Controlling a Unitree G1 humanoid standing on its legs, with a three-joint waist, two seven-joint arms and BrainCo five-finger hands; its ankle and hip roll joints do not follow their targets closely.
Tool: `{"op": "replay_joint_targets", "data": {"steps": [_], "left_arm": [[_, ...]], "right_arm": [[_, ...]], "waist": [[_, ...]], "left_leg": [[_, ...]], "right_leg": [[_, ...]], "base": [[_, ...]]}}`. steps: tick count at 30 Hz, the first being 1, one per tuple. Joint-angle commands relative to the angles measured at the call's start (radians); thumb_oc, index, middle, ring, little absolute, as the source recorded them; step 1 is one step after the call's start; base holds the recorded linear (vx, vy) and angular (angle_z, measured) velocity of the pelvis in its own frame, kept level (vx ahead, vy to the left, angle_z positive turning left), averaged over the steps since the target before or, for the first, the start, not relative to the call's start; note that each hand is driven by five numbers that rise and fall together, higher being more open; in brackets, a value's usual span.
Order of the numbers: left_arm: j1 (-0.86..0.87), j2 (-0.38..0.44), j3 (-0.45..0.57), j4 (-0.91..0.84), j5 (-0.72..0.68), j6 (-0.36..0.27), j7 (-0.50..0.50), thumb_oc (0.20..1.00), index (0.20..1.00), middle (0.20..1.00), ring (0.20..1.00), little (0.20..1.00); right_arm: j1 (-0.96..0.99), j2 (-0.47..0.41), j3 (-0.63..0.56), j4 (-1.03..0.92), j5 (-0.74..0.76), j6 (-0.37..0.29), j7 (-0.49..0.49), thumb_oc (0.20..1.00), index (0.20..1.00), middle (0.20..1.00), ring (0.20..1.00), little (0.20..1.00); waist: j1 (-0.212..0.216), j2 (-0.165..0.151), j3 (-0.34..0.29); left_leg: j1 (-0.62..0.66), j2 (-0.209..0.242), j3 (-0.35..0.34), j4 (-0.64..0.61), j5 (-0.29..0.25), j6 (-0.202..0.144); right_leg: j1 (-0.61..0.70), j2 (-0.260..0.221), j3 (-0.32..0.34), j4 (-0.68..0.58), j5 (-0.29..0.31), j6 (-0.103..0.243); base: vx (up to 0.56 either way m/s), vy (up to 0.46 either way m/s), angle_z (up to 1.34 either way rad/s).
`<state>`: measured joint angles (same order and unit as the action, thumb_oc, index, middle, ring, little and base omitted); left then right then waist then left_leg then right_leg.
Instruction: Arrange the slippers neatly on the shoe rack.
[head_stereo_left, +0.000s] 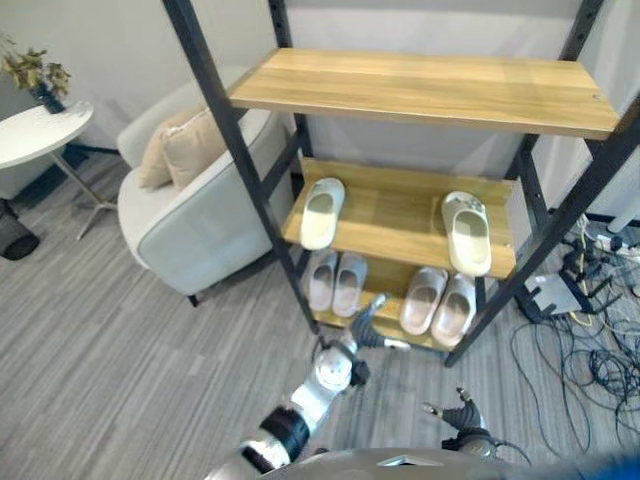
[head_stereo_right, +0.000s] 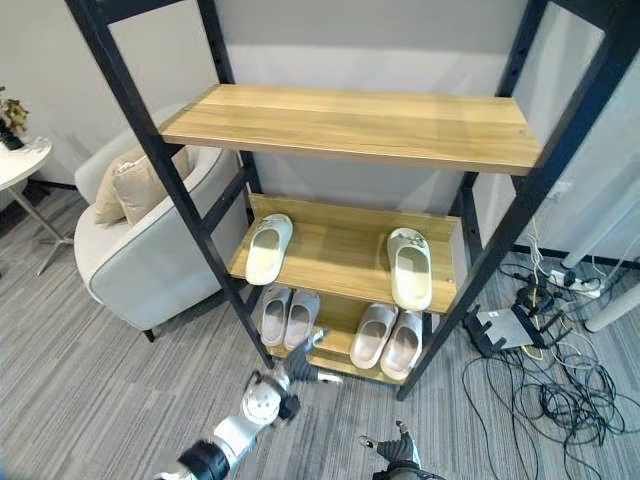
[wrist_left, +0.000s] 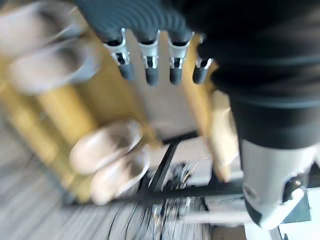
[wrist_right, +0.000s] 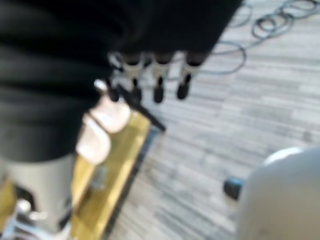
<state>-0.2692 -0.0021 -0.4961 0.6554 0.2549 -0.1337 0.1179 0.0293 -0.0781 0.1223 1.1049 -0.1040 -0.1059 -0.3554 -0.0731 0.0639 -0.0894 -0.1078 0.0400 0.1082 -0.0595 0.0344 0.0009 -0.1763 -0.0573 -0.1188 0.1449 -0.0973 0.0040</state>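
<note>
The black-framed shoe rack (head_stereo_left: 420, 92) has three wooden shelves. On the middle shelf lie two cream slippers, one at the left (head_stereo_left: 322, 212) and one at the right (head_stereo_left: 468, 232), far apart. The bottom shelf holds two pinkish pairs, a left pair (head_stereo_left: 335, 282) and a right pair (head_stereo_left: 440, 300). My left hand (head_stereo_left: 364, 328) hovers in front of the bottom shelf between the pairs, its fingers (wrist_left: 150, 67) straight and holding nothing. My right hand (head_stereo_left: 462, 414) hangs low over the floor before the rack, its fingers (wrist_right: 158, 82) relaxed and empty.
A light grey armchair (head_stereo_left: 190, 220) with a beige cushion stands left of the rack. A white round side table (head_stereo_left: 40, 130) with a plant is at the far left. Tangled cables (head_stereo_left: 590, 350) and a white box (head_stereo_left: 555, 293) lie on the floor at the right.
</note>
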Motion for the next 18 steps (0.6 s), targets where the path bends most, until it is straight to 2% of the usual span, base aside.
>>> {"op": "replay_joint_targets", "data": {"steps": [1,3,4,5,6,7,11,12,14,15,17,18], "left_arm": [[-0.134,-0.068,0.056,-0.021,0.032,-0.017,0.032,1.000,1.000,1.000,1.000,1.000],[-0.162,-0.057,0.086,-0.047,0.029,-0.020,0.036,1.000,1.000,1.000,1.000,1.000],[-0.181,-0.046,0.101,-0.060,0.041,-0.015,0.055,1.000,1.000,1.000,1.000,1.000],[-0.224,-0.018,0.117,-0.061,0.101,-0.025,0.120,1.000,1.000,1.000,1.000,1.000],[-0.226,-0.019,0.117,-0.060,0.102,-0.025,0.121,1.000,1.000,1.000,1.000,1.000],[-0.266,-0.016,0.149,-0.037,0.123,0.005,0.160,1.000,1.000,1.000,1.000,1.000],[-0.312,0.002,0.187,-0.018,0.161,0.047,0.203,1.000,1.000,1.000,1.000,1.000],[-0.353,0.015,0.244,0.010,0.173,0.099,0.239,1.000,1.000,1.000,1.000,1.000],[-0.370,0.022,0.258,0.024,0.175,0.108,0.243,1.000,1.000,1.000,1.000,1.000],[-0.409,0.054,0.265,0.076,0.211,0.133,0.283,1.000,1.000,1.000,1.000,1.000],[-0.432,0.059,0.281,0.098,0.208,0.141,0.297,1.000,1.000,1.000,1.000,1.000],[-0.490,0.094,0.286,0.142,0.228,0.153,0.344,1.000,1.000,1.000,1.000,1.000]], "right_arm": [[0.022,-0.019,-0.018,0.037,-0.043,-0.017,0.003,1.000,1.000,1.000,1.000,1.000],[0.038,-0.023,-0.015,0.046,-0.054,-0.019,0.000,1.000,1.000,1.000,1.000,1.000],[0.053,-0.025,-0.014,0.056,-0.061,-0.021,-0.003,1.000,1.000,1.000,1.000,1.000],[0.069,-0.027,-0.018,0.067,-0.067,-0.028,-0.016,1.000,1.000,1.000,1.000,1.000],[0.068,-0.027,-0.019,0.068,-0.068,-0.028,-0.017,1.000,1.000,1.000,1.000,1.000],[0.085,-0.028,-0.022,0.076,-0.069,-0.035,-0.024,1.000,1.000,1.000,1.000,1.000],[0.119,-0.028,-0.041,0.078,-0.065,-0.045,-0.031,1.000,1.000,1.000,1.000,1.000],[0.140,-0.023,-0.046,0.068,-0.070,-0.052,-0.037,1.000,1.000,1.000,1.000,1.000],[0.139,-0.023,-0.050,0.063,-0.070,-0.050,-0.036,1.000,1.000,1.000,1.000,1.000],[0.134,-0.019,-0.058,0.056,-0.070,-0.045,-0.036,1.000,1.000,1.000,1.000,1.000],[0.132,-0.015,-0.062,0.053,-0.070,-0.040,-0.035,1.000,1.000,1.000,1.000,1.000],[0.116,-0.013,-0.073,0.039,-0.065,-0.027,-0.034,1.000,1.000,1.000,1.000,1.000]], "waist": [[-0.017,0.039,0.007],[-0.023,0.045,0.008],[-0.027,0.047,0.007],[-0.032,0.047,0.007],[-0.031,0.047,0.009],[-0.041,0.047,0.010],[-0.056,0.052,0.013],[-0.066,0.056,0.017],[-0.070,0.059,0.019],[-0.078,0.062,0.025],[-0.081,0.062,0.028],[-0.088,0.060,0.044]], "left_leg": [[0.018,-0.003,-0.014,-0.028,0.001,-0.013],[0.021,-0.003,-0.001,-0.028,-0.007,-0.009],[0.025,-0.002,0.006,-0.028,-0.011,-0.006],[0.033,-0.002,0.017,-0.028,-0.018,-0.003],[0.035,-0.002,0.018,-0.028,-0.019,-0.003],[0.043,-0.002,0.030,-0.028,-0.025,0.000],[0.053,-0.005,0.047,-0.028,-0.031,0.003],[0.055,-0.007,0.057,-0.028,-0.033,0.006],[0.053,-0.008,0.059,-0.028,-0.034,0.007],[0.046,-0.010,0.065,-0.028,-0.035,0.009],[0.041,-0.011,0.067,-0.028,-0.035,0.010],[0.022,-0.013,0.074,-0.028,-0.037,0.011]], "right_leg": [[0.048,0.026,0.130,-0.018,-0.021,0.009],[0.040,0.027,0.152,-0.021,-0.012,0.011],[0.036,0.027,0.162,-0.021,-0.008,0.011],[0.033,0.031,0.180,-0.019,-0.006,0.012],[0.034,0.032,0.181,-0.019,-0.006,0.012],[0.032,0.035,0.201,-0.019,-0.004,0.014],[0.033,0.036,0.223,-0.021,-0.001,0.019],[0.027,0.035,0.235,-0.024,0.002,0.023],[0.025,0.033,0.237,-0.026,0.002,0.025],[0.015,0.031,0.244,-0.029,0.007,0.029],[0.008,0.030,0.249,-0.030,0.009,0.031],[-0.014,0.028,0.259,-0.032,0.013,0.040]], "base": [[-0.02,0.003,-0.28],[-0.01,0.008,-0.26],[0.03,-0.005,-0.25],[0.03,-0.005,-0.28],[0.04,-0.009,-0.35],[0.02,0.002,-0.35],[0.04,0.010,-0.13],[0.05,0.020,-0.15],[0.02,0.020,-0.26],[0.01,0.016,-0.17],[-0.02,0.023,-0.03],[-0.04,0.027,-0.09]]}}
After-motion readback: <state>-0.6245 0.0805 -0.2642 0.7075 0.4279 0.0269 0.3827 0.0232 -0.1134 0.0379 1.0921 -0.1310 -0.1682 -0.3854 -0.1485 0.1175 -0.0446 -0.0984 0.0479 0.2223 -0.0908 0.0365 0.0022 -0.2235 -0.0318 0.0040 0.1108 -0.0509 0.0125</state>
